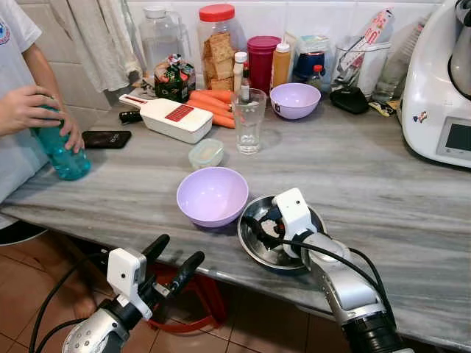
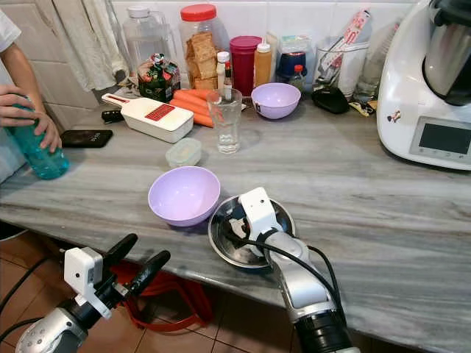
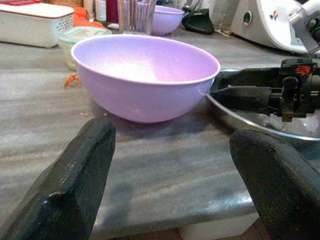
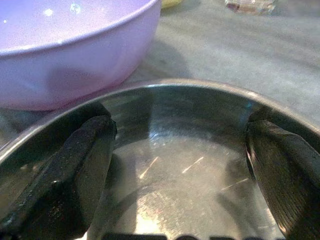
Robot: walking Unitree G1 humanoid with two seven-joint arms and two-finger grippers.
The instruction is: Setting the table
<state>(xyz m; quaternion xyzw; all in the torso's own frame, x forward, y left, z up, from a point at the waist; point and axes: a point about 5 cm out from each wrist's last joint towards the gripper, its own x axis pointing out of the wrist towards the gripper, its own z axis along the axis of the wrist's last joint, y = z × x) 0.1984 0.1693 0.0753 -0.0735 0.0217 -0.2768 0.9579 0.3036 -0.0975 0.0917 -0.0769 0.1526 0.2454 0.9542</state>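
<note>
At the lower centre of the frame I have the right gripper (image 1: 257, 229) spread open inside the steel bowl (image 1: 254, 243), fingers apart, gripping nothing. The lilac bowl (image 1: 212, 195) sits just beside it on the marble counter (image 1: 368, 184). My left gripper (image 1: 175, 259) hovers open at the counter edge

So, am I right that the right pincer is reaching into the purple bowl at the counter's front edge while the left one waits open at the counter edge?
Not quite: the right pincer is inside the steel bowl, beside the purple bowl, as the right wrist view shows. The left pincer does wait open at the counter edge.
</note>
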